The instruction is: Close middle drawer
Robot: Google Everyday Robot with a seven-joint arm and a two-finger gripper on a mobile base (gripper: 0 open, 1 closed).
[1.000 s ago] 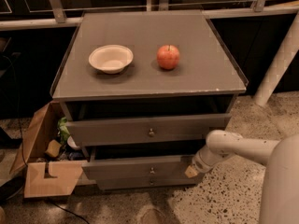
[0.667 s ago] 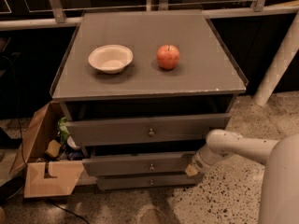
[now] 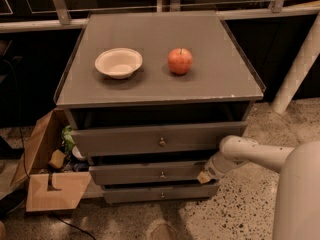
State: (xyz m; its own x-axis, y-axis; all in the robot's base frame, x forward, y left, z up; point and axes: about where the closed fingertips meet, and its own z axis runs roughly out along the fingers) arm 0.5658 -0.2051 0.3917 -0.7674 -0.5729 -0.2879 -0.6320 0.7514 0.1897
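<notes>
The dark grey cabinet [image 3: 160, 89] has three drawers. The middle drawer [image 3: 150, 173], with a small brass knob [image 3: 162, 174], stands a little way out, less than the top drawer [image 3: 155, 139] above it. The lowest drawer [image 3: 160, 193] sits below. My gripper [image 3: 206, 176] is at the right end of the middle drawer's front and touches it; my white arm [image 3: 260, 156] comes in from the right.
A white bowl [image 3: 118, 62] and a red apple [image 3: 180, 60] sit on the cabinet top. An open cardboard box [image 3: 45, 179] with clutter lies on the floor to the left. A white post [image 3: 300, 64] stands at the right. The floor is speckled.
The middle drawer has slid back into the cabinet; it stood further out a second ago. My gripper followed it inward at its right end.
</notes>
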